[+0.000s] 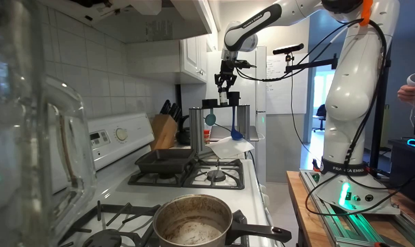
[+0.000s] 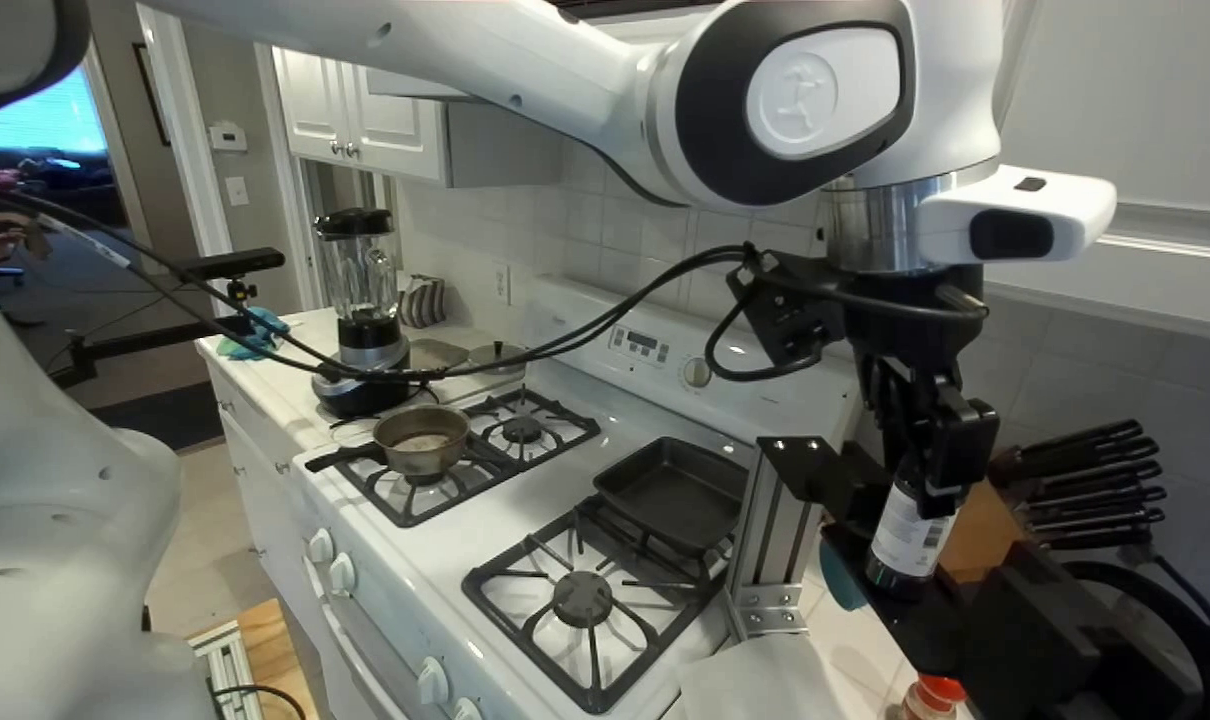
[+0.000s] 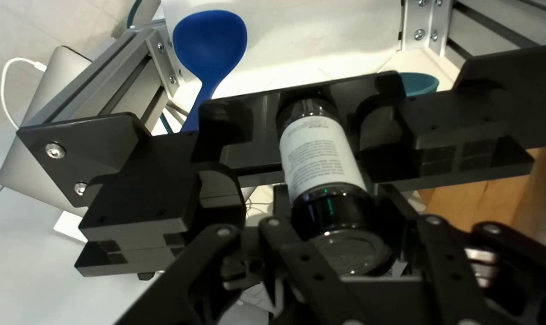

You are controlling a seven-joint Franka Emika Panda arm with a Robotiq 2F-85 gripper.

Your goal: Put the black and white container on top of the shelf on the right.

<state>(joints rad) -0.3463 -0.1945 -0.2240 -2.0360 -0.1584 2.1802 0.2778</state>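
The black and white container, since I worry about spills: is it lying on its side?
No: in an exterior view the container is upright, with the gripper at its top end.

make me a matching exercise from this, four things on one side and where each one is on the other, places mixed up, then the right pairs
Things
1. container
2. blue ladle
3. pot
4. knives

Places
A. in the wooden block
B. on the stove
C. in the gripper
D. beneath the top of the shelf

Pairs: 1-C; 2-D; 3-B; 4-A
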